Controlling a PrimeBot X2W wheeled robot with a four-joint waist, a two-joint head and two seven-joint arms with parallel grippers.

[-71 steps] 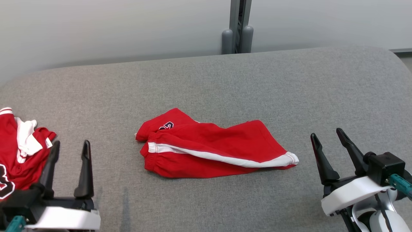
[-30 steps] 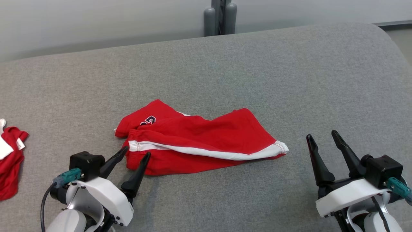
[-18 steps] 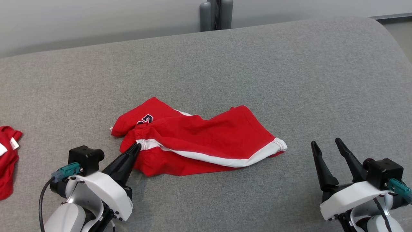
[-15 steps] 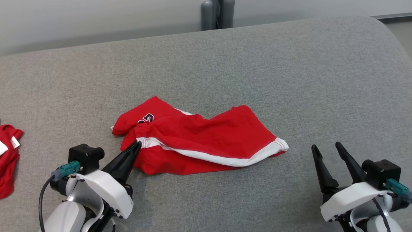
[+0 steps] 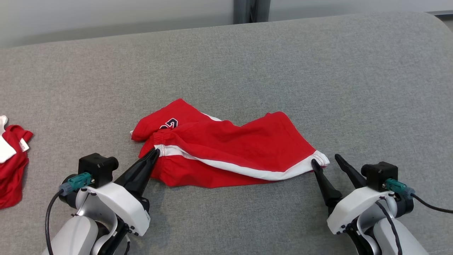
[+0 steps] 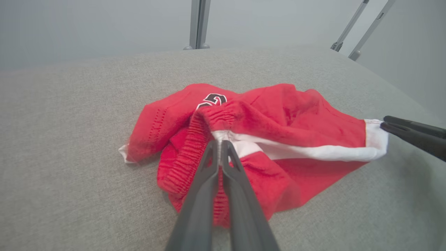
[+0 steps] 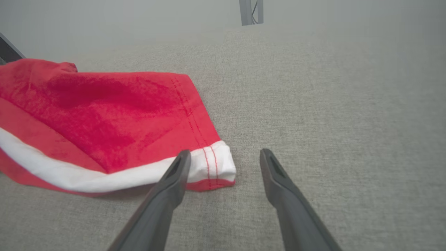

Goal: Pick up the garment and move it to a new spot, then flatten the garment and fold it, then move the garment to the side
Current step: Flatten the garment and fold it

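Clamps left gripper (image 5: 154, 153) tight on waistband (image 6: 209, 115) of the red garment (image 5: 226, 156), crumpled on the worktop (image 5: 318, 71) toward its front edge; sets right gripper (image 5: 325, 159) wide open, empty, perhaps touching the white hem (image 7: 216, 164); leaves lifting, flattening, folding undone

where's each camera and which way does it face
Head view: on the head, looking forward and down at the red shorts with a white stripe on the grey fabric table; left gripper and right gripper at bottom.
Left wrist view: on the left wrist, along its shut fingers pinching the waistband.
Right wrist view: on the right wrist, along its open fingers at the hem.
Shared: both wrist views show the white hem.
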